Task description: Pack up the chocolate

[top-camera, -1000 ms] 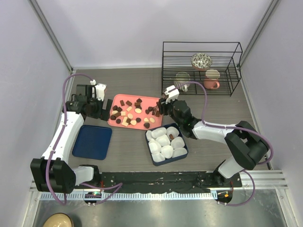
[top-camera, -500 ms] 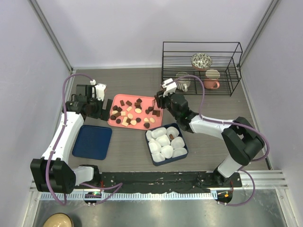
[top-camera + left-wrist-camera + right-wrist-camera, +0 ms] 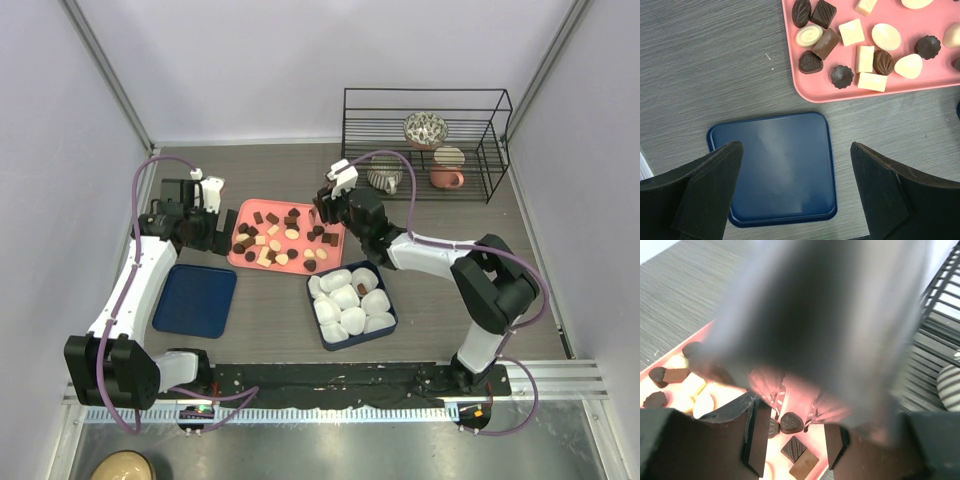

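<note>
The chocolate, several dark, mid-brown and cream pieces, lies on a pink tray. One dark piece sits among the white paper cups in the blue box. My right gripper is part open, holding metal tongs, low over the tray's right part. In the right wrist view a dark heart-shaped piece and a dark square piece on the tray show between the gripper's fingers. My left gripper is open and empty at the tray's left edge. In the left wrist view it hangs over the blue lid.
The blue lid lies flat left of the box. A black wire rack with a bowl and mugs stands at the back right. A blurred grey shape covers the top of the right wrist view.
My right gripper has moved left and away from me, from the tray's right edge to over the tray. The left arm has not moved.
</note>
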